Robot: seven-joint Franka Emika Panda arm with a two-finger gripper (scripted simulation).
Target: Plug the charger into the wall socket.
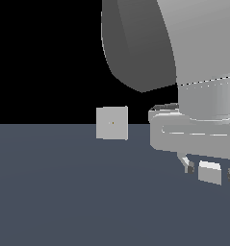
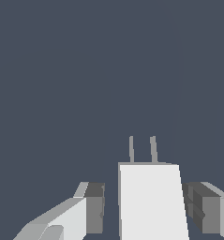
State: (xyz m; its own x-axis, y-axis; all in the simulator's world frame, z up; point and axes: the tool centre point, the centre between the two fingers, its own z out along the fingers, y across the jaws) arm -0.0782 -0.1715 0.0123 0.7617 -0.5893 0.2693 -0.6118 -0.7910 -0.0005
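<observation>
Bracketing the charger with visible gaps, the spread fingers stood well apart from the wall socket, presumably positioned for gripping.

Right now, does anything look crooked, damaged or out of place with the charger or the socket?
Nothing stands out. The charger sits between the fingers with gaps on both sides, its two prongs straight and parallel. The wall socket stands upright and intact on the floor, apart from the charger, toward the exterior view's left.
</observation>
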